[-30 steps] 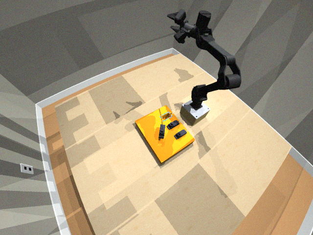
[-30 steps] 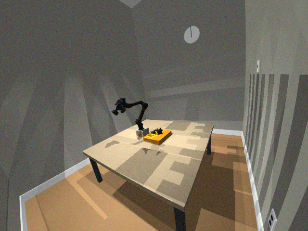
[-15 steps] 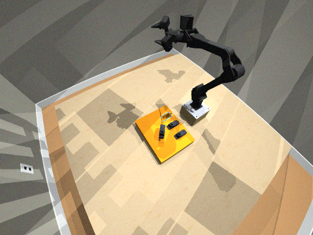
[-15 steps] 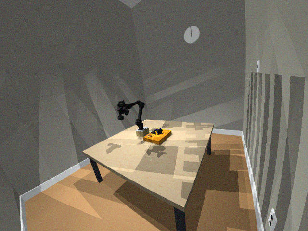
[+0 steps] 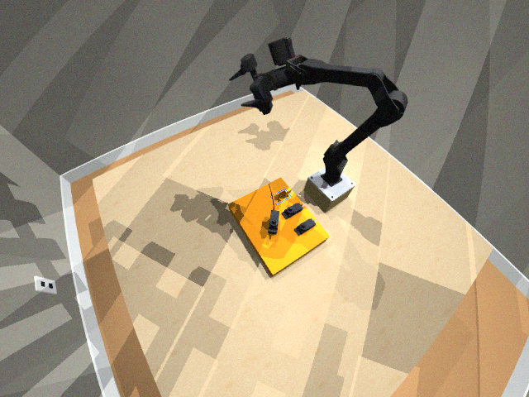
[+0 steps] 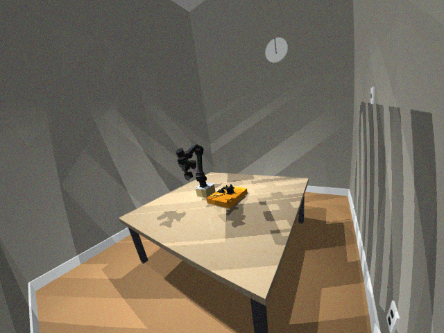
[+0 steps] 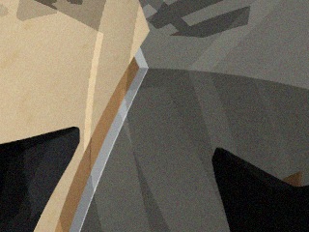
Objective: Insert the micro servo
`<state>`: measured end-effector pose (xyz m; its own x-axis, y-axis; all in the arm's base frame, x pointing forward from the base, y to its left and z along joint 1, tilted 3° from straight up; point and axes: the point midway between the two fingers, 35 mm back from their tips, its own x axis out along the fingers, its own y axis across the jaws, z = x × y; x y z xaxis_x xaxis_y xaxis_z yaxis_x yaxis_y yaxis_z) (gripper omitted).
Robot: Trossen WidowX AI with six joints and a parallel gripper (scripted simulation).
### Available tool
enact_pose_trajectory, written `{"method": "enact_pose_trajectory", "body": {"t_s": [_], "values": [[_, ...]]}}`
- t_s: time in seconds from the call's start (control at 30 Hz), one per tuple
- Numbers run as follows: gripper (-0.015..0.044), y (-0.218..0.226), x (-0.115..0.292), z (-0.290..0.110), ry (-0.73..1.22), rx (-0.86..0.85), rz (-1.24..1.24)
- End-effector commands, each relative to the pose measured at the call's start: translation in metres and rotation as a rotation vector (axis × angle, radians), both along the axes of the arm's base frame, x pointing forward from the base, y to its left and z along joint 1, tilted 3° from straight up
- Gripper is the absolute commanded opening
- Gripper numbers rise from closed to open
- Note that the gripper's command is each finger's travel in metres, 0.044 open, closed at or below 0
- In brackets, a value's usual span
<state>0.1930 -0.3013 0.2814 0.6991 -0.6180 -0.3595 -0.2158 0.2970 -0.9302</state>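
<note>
Showing the orange deck as the reference landmark, the top view places it flat on the wooden table, just beside the arm's grey base block. The loose micro servo lies on the deck's upper surface near the middle, outside any pocket, with its thin dark cable trailing from it toward the marked empty pocket. This pocket, outlined by a light dashed frame, sits at the deck corner nearest the base block. Two further servos sit along the deck edge that runs from the marked pocket, beside the loose servo. The arm rises from the base block and bends away from the deck, carrying the gripper high above the far table edge, well apart from the deck. Its fingers are spread wide with nothing between them. In the wrist view the two dark fingers frame the table edge and the floor beyond. In the exterior view the deck appears small beside the raised arm.
</note>
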Motion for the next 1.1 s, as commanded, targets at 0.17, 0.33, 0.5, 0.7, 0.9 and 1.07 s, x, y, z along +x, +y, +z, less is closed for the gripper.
{"method": "enact_pose_trajectory", "body": {"t_s": [0.17, 0.33, 0.5, 0.7, 0.9, 1.07], "values": [[0.044, 0.044, 0.061, -0.048, 0.055, 0.285, 0.089], [0.044, 0.081, 0.088, -0.076, 0.127, 0.437, 0.124], [0.044, 0.123, 0.109, -0.103, 0.23, 0.571, 0.145], [0.044, 0.181, 0.122, -0.132, 0.377, 0.701, 0.156], [0.044, 0.236, 0.121, -0.158, 0.557, 0.765, 0.14], [0.044, 0.279, 0.112, -0.176, 0.72, 0.765, 0.114]]}}
